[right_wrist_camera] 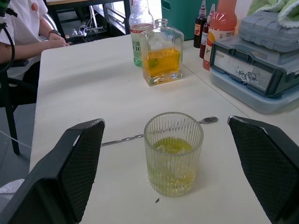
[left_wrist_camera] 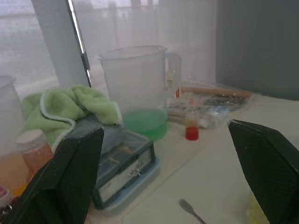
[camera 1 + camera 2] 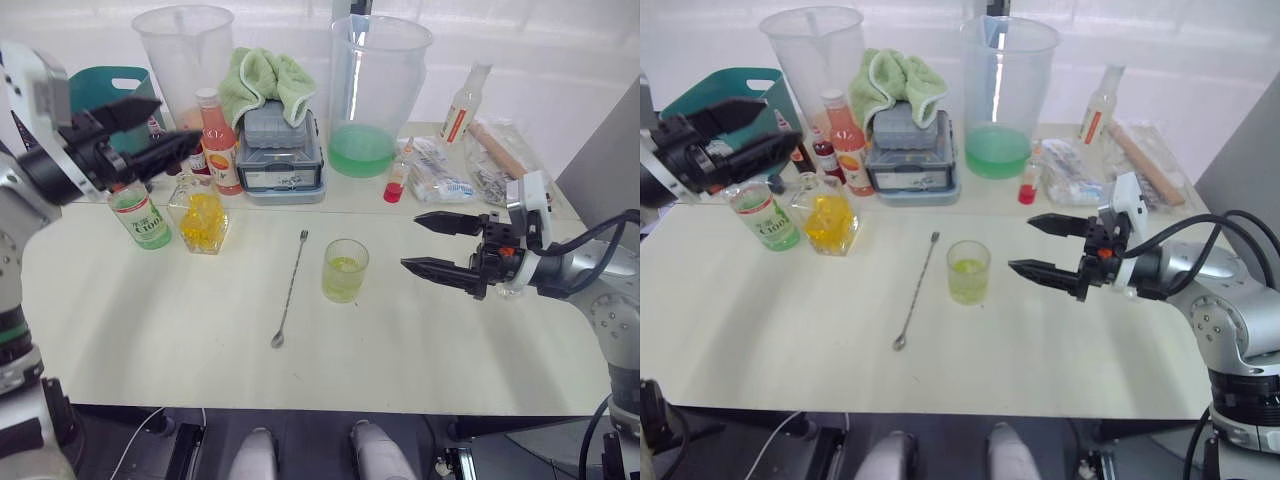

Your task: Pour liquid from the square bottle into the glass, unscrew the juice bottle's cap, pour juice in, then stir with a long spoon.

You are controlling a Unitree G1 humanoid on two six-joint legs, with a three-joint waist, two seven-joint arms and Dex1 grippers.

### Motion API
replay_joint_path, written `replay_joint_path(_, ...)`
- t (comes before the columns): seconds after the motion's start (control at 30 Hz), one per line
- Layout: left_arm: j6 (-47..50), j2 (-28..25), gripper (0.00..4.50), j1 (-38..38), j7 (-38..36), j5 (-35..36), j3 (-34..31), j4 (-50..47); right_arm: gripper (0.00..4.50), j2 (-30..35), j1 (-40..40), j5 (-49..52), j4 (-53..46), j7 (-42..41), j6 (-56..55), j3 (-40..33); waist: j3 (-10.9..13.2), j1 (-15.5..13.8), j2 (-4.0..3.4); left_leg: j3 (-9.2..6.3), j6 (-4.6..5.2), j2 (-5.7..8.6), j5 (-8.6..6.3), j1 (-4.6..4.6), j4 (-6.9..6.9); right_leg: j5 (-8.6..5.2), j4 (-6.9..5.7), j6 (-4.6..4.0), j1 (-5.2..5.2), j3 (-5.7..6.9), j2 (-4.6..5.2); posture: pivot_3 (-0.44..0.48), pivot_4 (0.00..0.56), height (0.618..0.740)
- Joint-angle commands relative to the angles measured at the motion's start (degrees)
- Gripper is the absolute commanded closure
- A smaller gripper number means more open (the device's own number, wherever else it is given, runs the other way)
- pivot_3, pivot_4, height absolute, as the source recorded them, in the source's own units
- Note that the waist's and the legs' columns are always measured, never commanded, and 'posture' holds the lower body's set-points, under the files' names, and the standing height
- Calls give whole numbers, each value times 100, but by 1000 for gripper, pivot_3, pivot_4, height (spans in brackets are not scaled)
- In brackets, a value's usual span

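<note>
— White curtains hang behind a pale tabletop. How do the pincers stand?

— Right pincer hovers over the right side of the tabletop with its two black fingers spread apart, nothing between them, pointing left at the glass. Left pincer is raised at the far left, fingers also apart and empty, above the juice bottle.

— And the glass?

— Upright near the middle, just left of the right pincer but not touching it. Yellow-green liquid fills it to more than half.

— What lies beside it?

— Left of the glass, the long spoon lies flat, its forked end far and its small bowl near. The two are close but apart.

— Where are the bottles?

— The square bottle with yellow liquid stands at the far left, uncapped, just right of the juice bottle. The juice bottle's top is hidden by the left pincer, so I cannot tell whether the cap is on.

— Anything further back?

— A tall orange-pink bottle with a white cap, a grey case with a green cloth on top, and two big clear pitchers; the right pitcher holds green liquid. In the right wrist view a person sits beyond the tabletop's edge.
</note>
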State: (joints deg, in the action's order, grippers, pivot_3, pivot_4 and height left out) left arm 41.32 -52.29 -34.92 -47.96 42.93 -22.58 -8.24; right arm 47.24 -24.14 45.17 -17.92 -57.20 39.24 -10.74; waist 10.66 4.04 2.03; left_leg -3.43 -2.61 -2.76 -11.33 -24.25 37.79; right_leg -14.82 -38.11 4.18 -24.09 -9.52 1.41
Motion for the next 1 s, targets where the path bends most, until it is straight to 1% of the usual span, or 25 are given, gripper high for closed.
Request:
replay_joint_path(0.03,-7,-115,12,586,-193,64,-171,-480,0,43,121,5,-108,104,-98,-304,0,-2,0,0,0,0,0,-2,0,0,0,-1,-2,0,0,0,150,728)
replay_joint_path(0.1,-276,-129,12,1254,-293,-261,-113,-634,0,59,333,-25,-28,119,-121,-400,0,-4,0,2,0,-1,0,-3,0,0,3,0,-4,0,0,0,150,728)
replay_joint_path(0.13,-361,-115,12,1459,-310,-346,-115,-663,0,76,421,-43,-14,114,-130,-432,0,-4,0,3,0,-1,0,0,0,-1,2,-1,-1,-1,0,0,150,728)
replay_joint_path(0.2,-778,24,12,2020,-217,-759,-19,-754,0,50,680,-28,64,171,-124,-599,0,-5,0,4,0,-2,0,-1,-1,-1,5,-2,-2,-1,0,0,150,728)
replay_joint_path(0.27,-1041,148,12,2447,-238,-956,39,-776,0,89,937,24,68,148,-44,-694,0,-21,0,6,0,-1,0,0,-1,-2,5,-4,-1,-2,1,0,150,728)
replay_joint_path(0.37,-1364,300,12,2955,-315,-1147,16,-734,0,87,1279,118,26,144,-14,-878,0,-28,0,7,0,-2,0,-1,0,-4,10,-1,0,-3,1,0,150,728)
replay_joint_path(0.5,-1893,405,12,3417,-315,-1519,-44,-522,0,127,1701,102,-40,161,-27,-1086,0,-19,0,9,0,-2,0,1,0,-11,10,8,0,-4,2,0,150,728)
replay_joint_path(0.6,-2342,494,12,3650,-185,-1872,-50,-182,0,123,2008,83,-146,177,-60,-1225,0,-14,0,12,0,-4,0,4,0,-14,9,12,0,-4,1,0,150,728)
replay_joint_path(0.67,-2647,714,12,3723,-188,-1816,-146,37,0,116,2201,87,-200,179,-84,-1337,-1,-14,-1,15,0,-4,0,5,0,-22,10,22,0,-6,2,0,150,728)
replay_joint_path(0.73,-2825,765,12,3808,-155,-1971,-114,151,0,105,2370,53,-223,176,-141,-1433,-1,-13,0,17,0,-4,0,5,0,-23,10,24,0,-8,2,0,150,728)
replay_joint_path(0.8,-2500,738,12,3793,-354,-1683,-90,153,0,85,2567,-21,-250,182,-224,-1514,-1,-28,0,17,-1,-5,0,5,0,-23,10,24,0,-8,1,0,150,728)
replay_joint_path(0.87,-2263,739,12,3709,-407,-1488,-49,55,0,52,2708,-31,-293,209,-252,-1570,-1,-42,1,17,-1,-5,0,6,0,-25,11,26,3,-8,2,0,150,728)
replay_joint_path(1.0,-2462,946,12,3681,-380,-1561,198,-95,0,-145,3099,93,-615,412,-261,-1737,-2,-34,-1,19,-1,-5,0,6,0,-25,11,28,2,-9,2,0,150,728)
